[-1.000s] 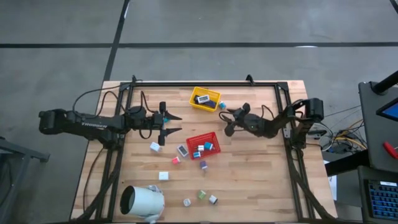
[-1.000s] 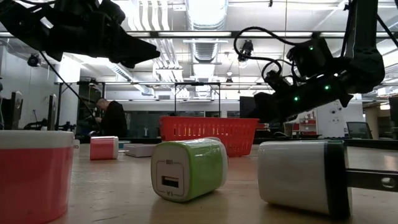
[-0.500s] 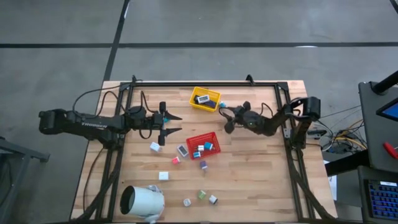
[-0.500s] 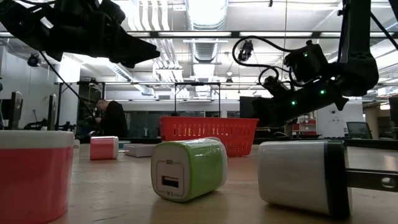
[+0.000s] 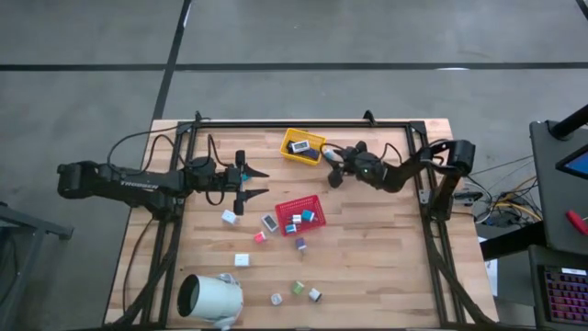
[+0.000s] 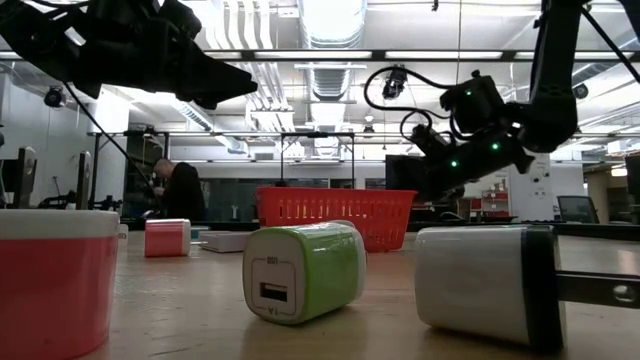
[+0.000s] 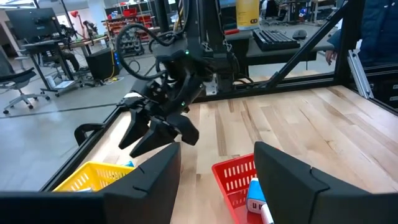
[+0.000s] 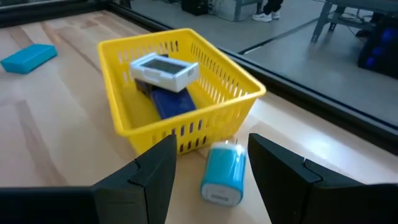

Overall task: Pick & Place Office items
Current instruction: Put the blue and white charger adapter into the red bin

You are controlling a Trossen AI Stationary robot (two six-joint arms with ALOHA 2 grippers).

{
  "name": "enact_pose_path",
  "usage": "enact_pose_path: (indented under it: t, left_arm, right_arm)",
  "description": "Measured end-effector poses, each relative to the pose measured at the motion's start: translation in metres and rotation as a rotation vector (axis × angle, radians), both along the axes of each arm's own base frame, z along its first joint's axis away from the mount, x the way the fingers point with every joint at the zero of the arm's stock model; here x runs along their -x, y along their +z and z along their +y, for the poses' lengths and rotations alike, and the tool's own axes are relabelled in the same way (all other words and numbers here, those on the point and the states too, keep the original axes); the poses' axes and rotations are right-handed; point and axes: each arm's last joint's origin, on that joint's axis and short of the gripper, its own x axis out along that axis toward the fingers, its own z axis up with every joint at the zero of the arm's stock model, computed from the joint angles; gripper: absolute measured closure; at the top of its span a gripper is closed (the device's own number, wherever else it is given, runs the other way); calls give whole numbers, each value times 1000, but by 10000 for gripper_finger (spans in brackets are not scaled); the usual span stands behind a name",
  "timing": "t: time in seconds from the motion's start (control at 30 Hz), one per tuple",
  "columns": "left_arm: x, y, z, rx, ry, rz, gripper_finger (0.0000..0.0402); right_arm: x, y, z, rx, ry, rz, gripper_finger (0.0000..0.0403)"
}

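Note:
The office items are small blocks. Some lie on the wooden table, such as a white one (image 5: 230, 217), a pink one (image 5: 259, 236) and a purple one (image 5: 299, 244). Others lie in the red tray (image 5: 300, 215) and the yellow tray (image 5: 302, 145). A teal block (image 8: 222, 174) lies on the table against the yellow tray's (image 8: 180, 93) wall. My right gripper (image 8: 211, 152) is open above it, a finger on either side, touching nothing. My left gripper (image 5: 262, 183) is open and hovers left of the red tray (image 7: 233, 177).
A large white cylinder (image 5: 209, 298) lies near the table's near left corner. Small blocks (image 5: 298, 288) sit by the near edge, close to the low camera, among them a green-and-white one (image 6: 303, 270). A flat teal piece (image 8: 28, 57) lies left of the yellow tray. Black frame rails border the table.
My right gripper has moved toward the table's far edge, closing in on the yellow tray and the teal block beside it. My left arm has kept still.

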Motion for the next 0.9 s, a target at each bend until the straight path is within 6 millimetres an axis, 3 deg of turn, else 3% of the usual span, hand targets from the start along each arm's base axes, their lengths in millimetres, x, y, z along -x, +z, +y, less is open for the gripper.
enact_pose_path:
  t: [0.43, 0.9]
  left_arm:
    - [0, 0, 0, 0, 0, 0, 195]
    - [0, 0, 0, 0, 0, 0, 195]
  right_arm:
    - [-15, 7, -25, -77, 32, 64, 207]
    - [-29, 12, -38, -139, 48, 207, 207]
